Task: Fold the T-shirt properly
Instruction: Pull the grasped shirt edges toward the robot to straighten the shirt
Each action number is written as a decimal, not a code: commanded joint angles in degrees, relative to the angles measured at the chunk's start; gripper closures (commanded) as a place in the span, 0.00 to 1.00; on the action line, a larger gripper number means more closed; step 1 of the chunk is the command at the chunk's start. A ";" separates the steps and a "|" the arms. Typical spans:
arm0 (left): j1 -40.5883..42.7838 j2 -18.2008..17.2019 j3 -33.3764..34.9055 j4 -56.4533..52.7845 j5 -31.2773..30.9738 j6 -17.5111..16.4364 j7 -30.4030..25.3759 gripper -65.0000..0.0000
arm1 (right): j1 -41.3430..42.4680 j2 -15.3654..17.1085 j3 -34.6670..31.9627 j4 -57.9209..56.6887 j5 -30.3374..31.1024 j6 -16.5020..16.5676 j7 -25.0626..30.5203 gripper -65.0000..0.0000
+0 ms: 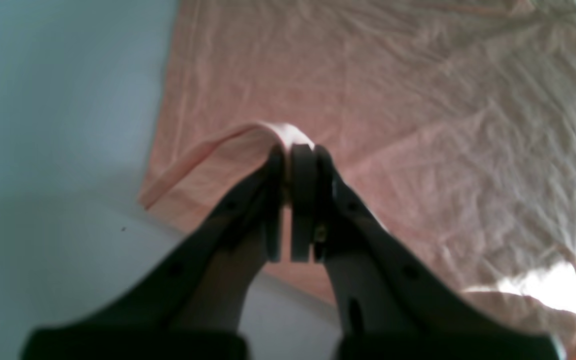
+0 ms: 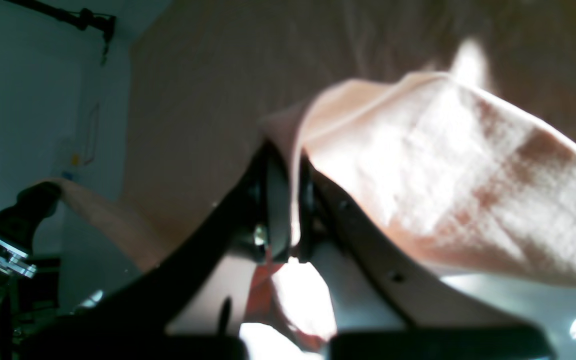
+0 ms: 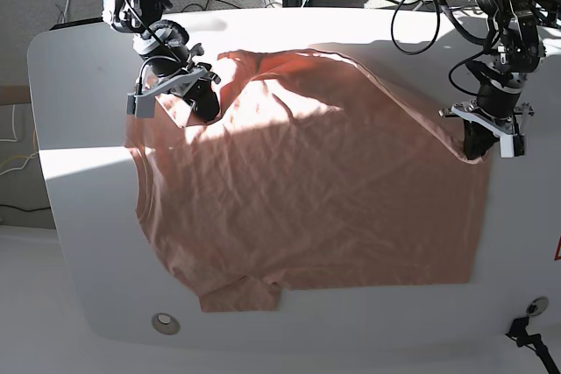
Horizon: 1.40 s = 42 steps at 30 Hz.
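Holding the cloth tight, both grippers pinch the far edge of the T-shirt (image 3: 307,199), which lies spread over the white table (image 3: 79,243) in the middle of the base view. The right gripper (image 3: 206,104), at the upper left of that view, has its fingers clenched on a lifted sleeve part, and the cloth makes a bump there. The left gripper (image 3: 478,148), at the right side, has its fingers clenched on the shirt's corner near the hem. In the left wrist view the left gripper (image 1: 293,150) squeezes a small fold of pink cloth, and in the right wrist view the right gripper (image 2: 288,155) squeezes a bright flap. The shirt could slip out if one arm pulls faster than the other. It could also bunch up or fold crooked, since the cloth is wrinkled and only the edge is held. The shirt lies sideways: its collar (image 3: 140,203) points to the left of the base view and its hem to the right, so its long way runs left to right.
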 commanded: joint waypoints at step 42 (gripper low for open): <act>-24.70 -5.10 -0.08 -31.91 -0.05 0.37 0.08 0.78 | 37.31 0.49 -0.21 -42.31 0.15 4.89 0.65 0.59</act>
